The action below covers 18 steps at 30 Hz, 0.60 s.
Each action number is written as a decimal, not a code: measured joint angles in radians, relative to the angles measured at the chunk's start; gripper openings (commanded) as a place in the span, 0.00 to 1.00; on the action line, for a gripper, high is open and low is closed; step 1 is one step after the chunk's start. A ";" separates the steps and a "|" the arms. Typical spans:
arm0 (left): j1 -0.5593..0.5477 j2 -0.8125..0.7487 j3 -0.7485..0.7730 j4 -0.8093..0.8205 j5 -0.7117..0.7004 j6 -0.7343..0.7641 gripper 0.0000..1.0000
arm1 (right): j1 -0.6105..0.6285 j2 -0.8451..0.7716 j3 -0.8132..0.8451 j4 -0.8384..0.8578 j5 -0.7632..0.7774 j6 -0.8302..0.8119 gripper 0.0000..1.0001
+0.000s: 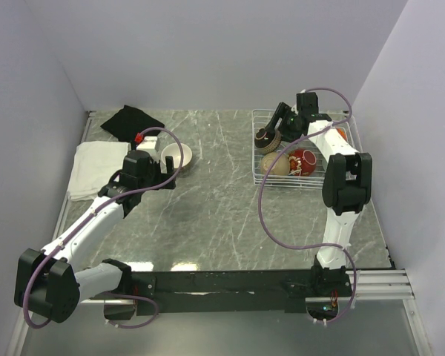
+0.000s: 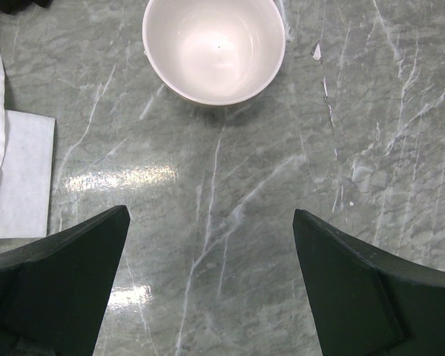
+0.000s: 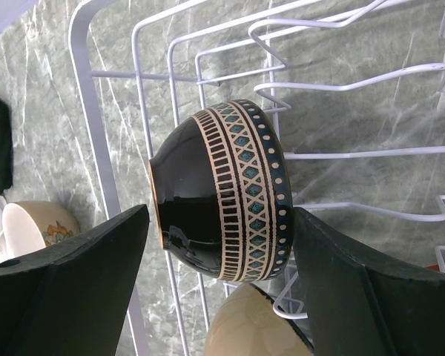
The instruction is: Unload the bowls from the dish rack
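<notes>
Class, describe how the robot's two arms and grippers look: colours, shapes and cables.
The left arm and right arm have white links with bulky black joints. A purple cable loops along each. The left gripper and right gripper each have two broad, black, wedge-shaped fingers.

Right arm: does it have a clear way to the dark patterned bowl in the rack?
Likely yes. The right gripper straddles the dark patterned bowl in the dish rack, one finger at its base, one at its rim, no wire between. Contact is unclear.
</notes>
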<state>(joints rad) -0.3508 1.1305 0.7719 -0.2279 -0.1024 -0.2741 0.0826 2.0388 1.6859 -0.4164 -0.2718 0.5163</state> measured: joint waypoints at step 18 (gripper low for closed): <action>0.000 0.000 0.000 0.000 0.000 0.000 0.99 | 0.009 0.000 0.000 -0.007 0.022 -0.036 0.77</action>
<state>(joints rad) -0.3508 1.1301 0.7719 -0.2279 -0.1024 -0.2741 0.0914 2.0392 1.6863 -0.4236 -0.2501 0.4805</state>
